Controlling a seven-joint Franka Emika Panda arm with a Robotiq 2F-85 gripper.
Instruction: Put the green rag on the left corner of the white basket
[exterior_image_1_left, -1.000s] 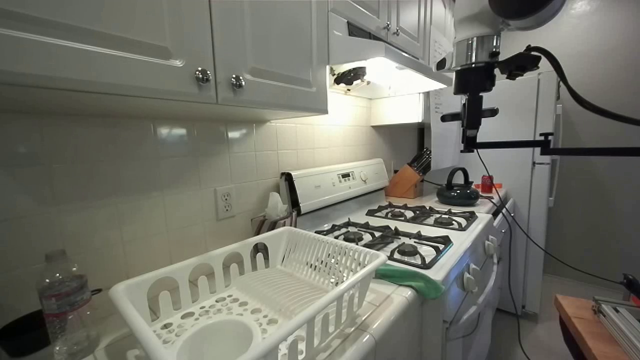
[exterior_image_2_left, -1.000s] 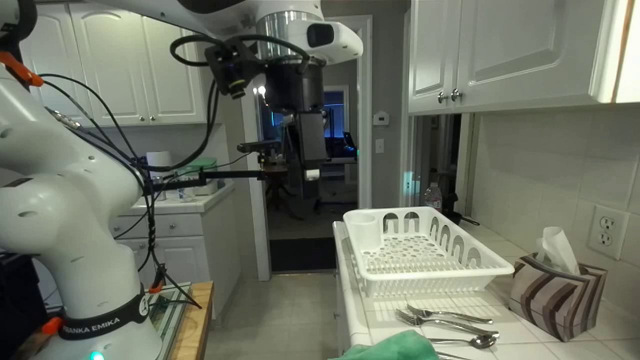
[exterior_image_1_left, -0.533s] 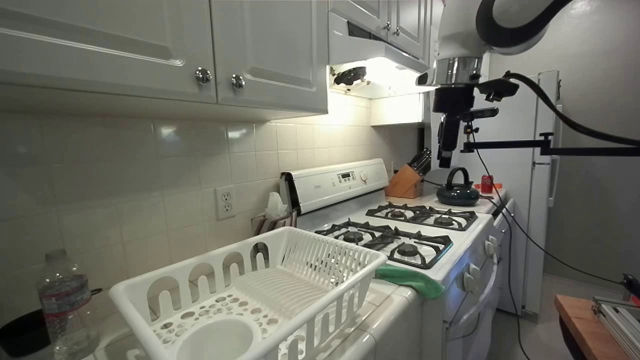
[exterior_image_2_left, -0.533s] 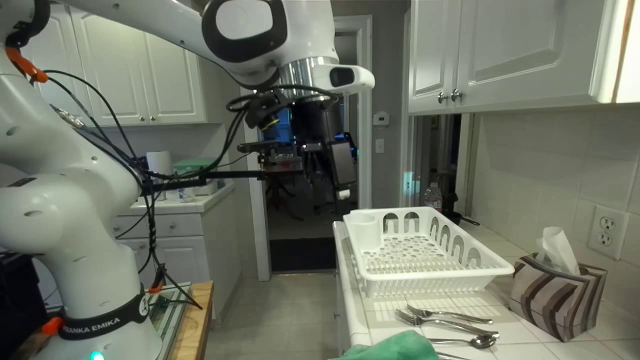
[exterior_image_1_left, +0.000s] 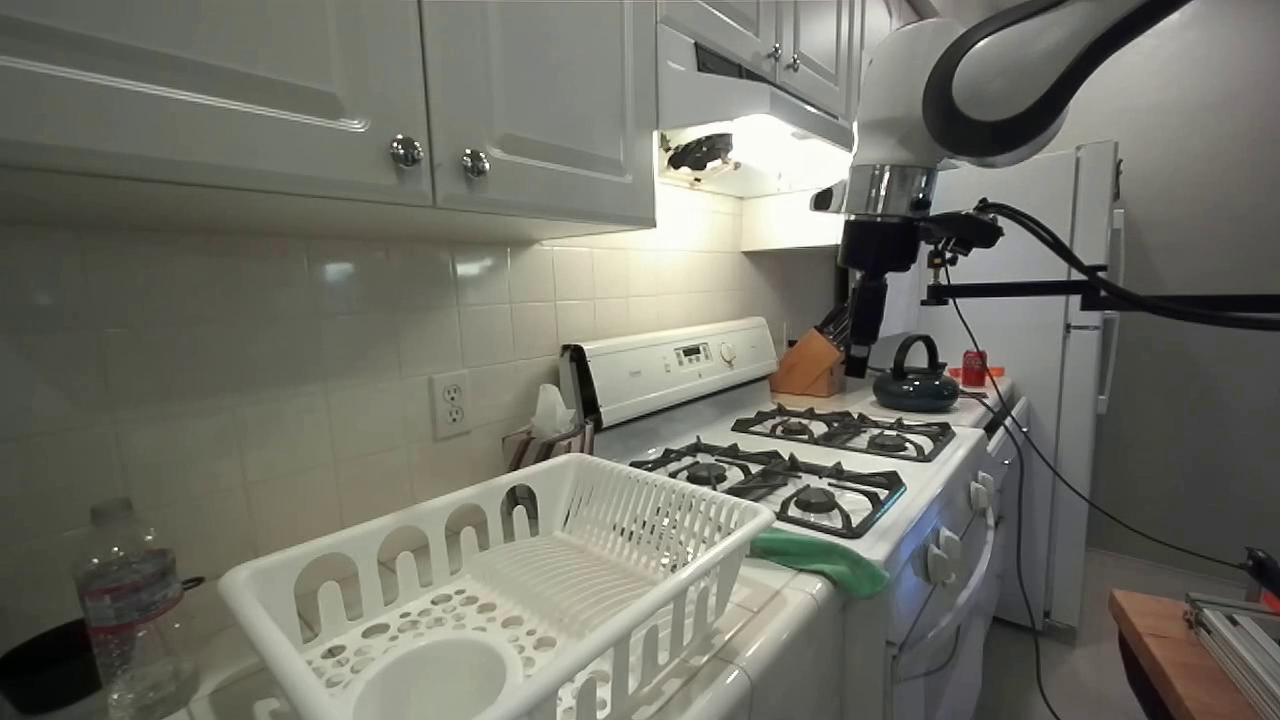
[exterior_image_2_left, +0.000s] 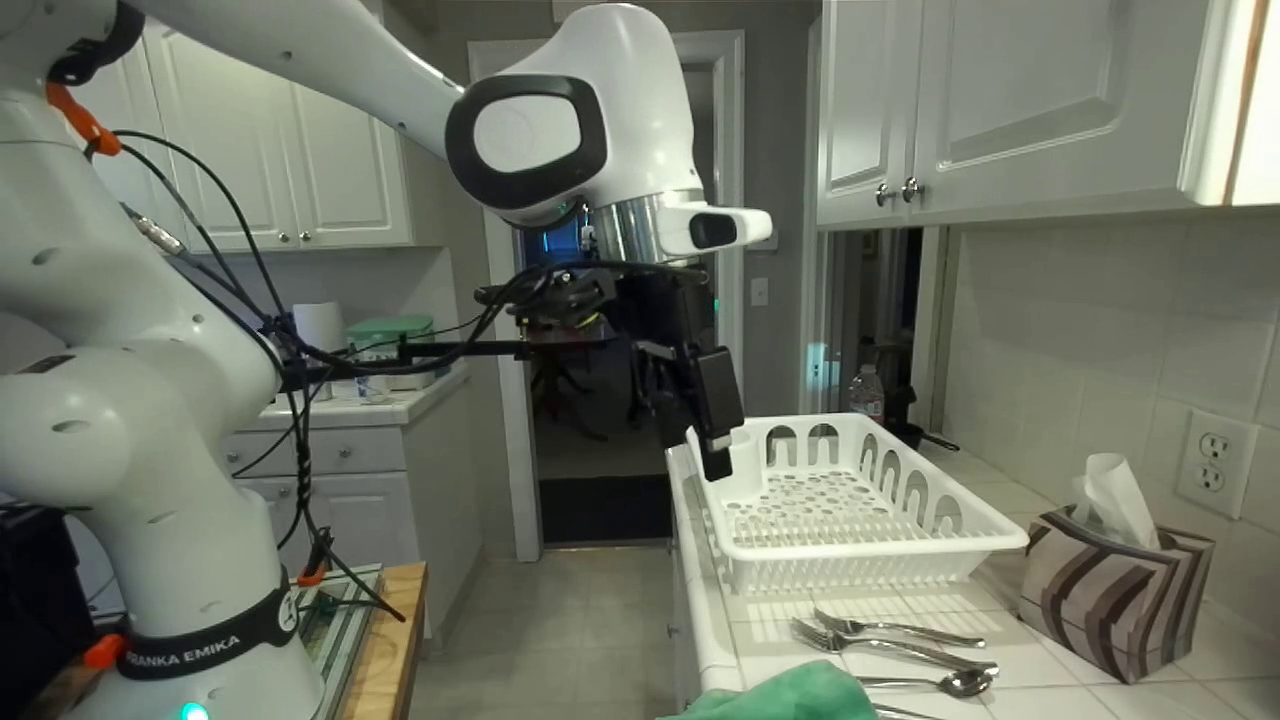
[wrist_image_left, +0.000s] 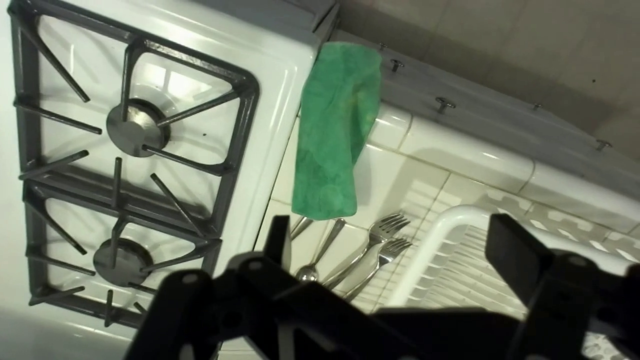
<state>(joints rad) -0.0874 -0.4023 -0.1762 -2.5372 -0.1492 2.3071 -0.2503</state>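
Note:
The green rag (exterior_image_1_left: 820, 562) lies folded on the tiled counter between the stove and the white basket (exterior_image_1_left: 640, 608), with one end at the counter's front edge. It also shows at the bottom of an exterior view (exterior_image_2_left: 790, 695) and upper middle in the wrist view (wrist_image_left: 332, 135). The white basket is an empty slatted dish rack; it shows in an exterior view (exterior_image_2_left: 880, 548) and at right in the wrist view (wrist_image_left: 425, 250). My gripper (wrist_image_left: 390, 225) (exterior_image_1_left: 858, 362) is open and empty, fingers wide apart, above the counter. In the exterior views it hangs tilted (exterior_image_2_left: 700, 455), clear of the rag.
Forks (exterior_image_2_left: 900, 650) and a spoon (exterior_image_2_left: 965, 684) lie beside the rag. A tissue box (exterior_image_2_left: 1115, 590) stands near the wall. The stove (wrist_image_left: 270, 100) with black grates adjoins the rag. Upper cabinets (exterior_image_2_left: 1040, 110) overhang the counter. A black bar (exterior_image_1_left: 1020, 290) extends near the arm.
My arm has come down and moved toward the counter, and the gripper has tilted. The rag, basket and cutlery have not moved.

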